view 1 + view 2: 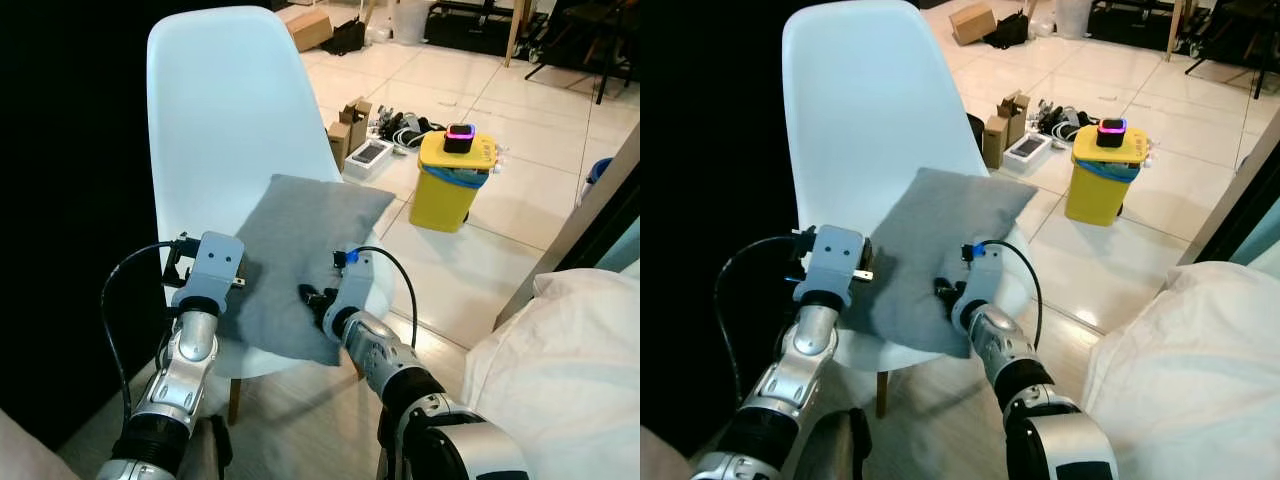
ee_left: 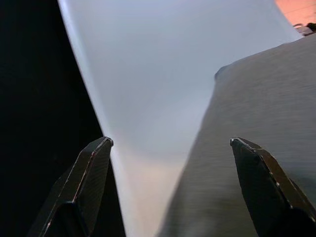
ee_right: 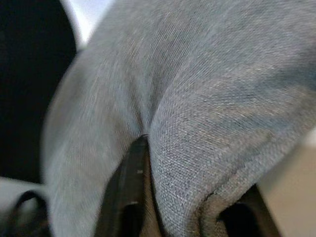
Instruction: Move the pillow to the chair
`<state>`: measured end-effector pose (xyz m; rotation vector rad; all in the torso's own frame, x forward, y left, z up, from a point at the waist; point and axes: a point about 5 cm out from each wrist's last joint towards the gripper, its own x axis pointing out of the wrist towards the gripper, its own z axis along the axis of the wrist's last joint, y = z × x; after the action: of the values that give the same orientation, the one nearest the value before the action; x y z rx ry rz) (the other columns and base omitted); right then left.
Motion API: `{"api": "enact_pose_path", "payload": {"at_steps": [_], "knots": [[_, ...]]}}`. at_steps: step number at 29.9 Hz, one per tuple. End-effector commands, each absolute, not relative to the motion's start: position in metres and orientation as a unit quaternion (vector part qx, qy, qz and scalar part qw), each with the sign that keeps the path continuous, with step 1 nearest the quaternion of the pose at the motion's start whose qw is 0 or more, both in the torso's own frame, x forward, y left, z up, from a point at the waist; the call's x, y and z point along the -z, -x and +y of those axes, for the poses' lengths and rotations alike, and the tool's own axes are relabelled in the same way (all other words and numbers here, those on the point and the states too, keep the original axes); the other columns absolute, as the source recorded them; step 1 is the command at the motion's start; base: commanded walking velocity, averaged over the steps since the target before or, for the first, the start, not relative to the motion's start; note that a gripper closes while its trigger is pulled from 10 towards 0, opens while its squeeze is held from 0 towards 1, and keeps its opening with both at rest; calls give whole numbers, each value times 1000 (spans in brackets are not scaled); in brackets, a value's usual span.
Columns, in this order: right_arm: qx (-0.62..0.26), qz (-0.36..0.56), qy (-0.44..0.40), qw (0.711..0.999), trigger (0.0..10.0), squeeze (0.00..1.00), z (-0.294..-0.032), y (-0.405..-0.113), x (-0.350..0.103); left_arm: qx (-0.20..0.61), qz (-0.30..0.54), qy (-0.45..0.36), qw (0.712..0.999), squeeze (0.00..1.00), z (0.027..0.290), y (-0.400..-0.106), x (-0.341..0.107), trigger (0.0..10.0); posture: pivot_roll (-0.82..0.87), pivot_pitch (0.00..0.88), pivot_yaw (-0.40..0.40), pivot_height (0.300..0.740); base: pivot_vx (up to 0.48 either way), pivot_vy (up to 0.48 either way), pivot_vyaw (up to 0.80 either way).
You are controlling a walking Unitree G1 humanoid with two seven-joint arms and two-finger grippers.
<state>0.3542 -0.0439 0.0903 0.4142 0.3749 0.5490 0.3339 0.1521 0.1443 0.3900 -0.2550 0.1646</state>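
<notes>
A flat grey pillow (image 1: 300, 250) lies on the seat of a white plastic chair (image 1: 225, 110), one corner leaning toward the backrest. My right gripper (image 1: 312, 298) is at the pillow's near right edge, shut on a fold of the cloth; in the right wrist view one black finger (image 3: 131, 187) presses into the grey fabric. My left gripper (image 2: 170, 143) stands open at the pillow's left edge, over the seat, with the pillow's border beside one finger (image 2: 261, 173) and nothing gripped. Its wrist block (image 1: 208, 262) hides the fingers in the eye views.
A yellow bin (image 1: 452, 185) with a small black device (image 1: 460, 137) on top stands on the tiled floor right of the chair. Small cardboard boxes (image 1: 350, 128) and cables lie behind it. White bedding (image 1: 570, 370) fills the near right. Darkness lies left of the chair.
</notes>
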Motion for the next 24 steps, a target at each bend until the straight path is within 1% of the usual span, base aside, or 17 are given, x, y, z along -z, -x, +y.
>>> {"api": "enact_pose_path", "payload": {"at_steps": [1, 2, 5, 7, 9, 10, 11, 13, 14, 15, 16, 18, 19, 20, 21, 22, 24], "knots": [[-306, 187, -218, 908, 10000, 1000, -22, -345, -89, -83, -126, -200, 968, 0, 151, -335, -146, 10000, 115, 104, -2, 511, 0, 0, 0], [-306, 187, -218, 908, 10000, 1000, -22, -345, -89, -83, -126, -200, 968, 0, 151, -335, -146, 10000, 115, 104, -2, 511, 0, 0, 0], [-284, 186, -202, 919, 10000, 1000, -36, -349, -86, -82, -118, -198, 970, 0, 149, -336, -144, 10000, 105, 98, -2, 511, 0, 0, 0], [-259, 182, -189, 929, 10000, 1000, -54, -353, -85, -81, -111, -196, 971, 0, 147, -336, -143, 10000, 99, 95, -1, 511, 0, 0, 0], [-259, 182, -189, 929, 10000, 1000, -54, -353, -85, -81, -111, -196, 971, 0, 147, -336, -143, 10000, 99, 95, -1, 511, 0, 0, 0], [-237, 180, -165, 940, 10000, 1000, -72, -356, -83, -83, -100, -190, 973, 0, 147, -337, -140, 10000, 89, 95, 4, 511, 0, 0, 0], [-237, 180, -165, 940, 10000, 1000, -72, -356, -83, -83, -100, -190, 973, 0, 147, -337, -140, 10000, 89, 95, 4, 511, 0, 0, 0], [-195, 179, -113, 958, 10000, 1000, -117, -359, -80, -87, -85, -185, 975, 0, 146, -338, -135, 10000, 73, 96, 2, 511, 0, 0, 0], [-195, 179, -113, 958, 10000, 1000, -117, -359, -80, -87, -85, -185, 975, 0, 146, -338, -135, 10000, 73, 96, 2, 511, 0, 0, 0], [-186, 181, -100, 961, 10000, 1000, -129, -359, -79, -88, -81, -184, 976, 0, 145, -339, -135, 10000, 71, 97, 0, 511, 0, 0, 0], [-186, 181, -100, 961, 10000, 1000, -129, -359, -79, -88, -81, -184, 976, 0, 145, -339, -135, 10000, 71, 97, 0, 511, 0, 0, 0], [-154, 186, -77, 967, 10000, 1000, -155, -358, -76, -95, -75, -186, 975, 0, 147, -339, -133, 10000, 62, 98, -4, 511, 0, 0, 0], [-154, 186, -77, 967, 10000, 1000, -155, -358, -76, -95, -75, -186, 975, 0, 147, -339, -133, 10000, 62, 98, -4, 511, 0, 0, 0], [-141, 185, -73, 970, 10000, 1000, -167, -357, -76, -98, -72, -187, 975, 0, 149, -339, -132, 10000, 60, 99, -2, 511, 0, 0, 0], [-141, 185, -73, 970, 10000, 1000, -167, -357, -76, -98, -72, -187, 975, 0, 149, -339, -132, 10000, 60, 99, -2, 511, 0, 0, 0], [-127, 180, -68, 973, 10000, 1000, -177, -356, -78, -101, -69, -188, 975, 0, 151, -339, -131, 10000, 57, 102, -2, 511, 0, 0, 0], [-119, 170, -70, 976, 10000, 1000, -184, -358, -82, -104, -65, -189, 974, 0, 152, -339, -129, 10000, 52, 108, 0, 511, 0, 0, 0]]}}
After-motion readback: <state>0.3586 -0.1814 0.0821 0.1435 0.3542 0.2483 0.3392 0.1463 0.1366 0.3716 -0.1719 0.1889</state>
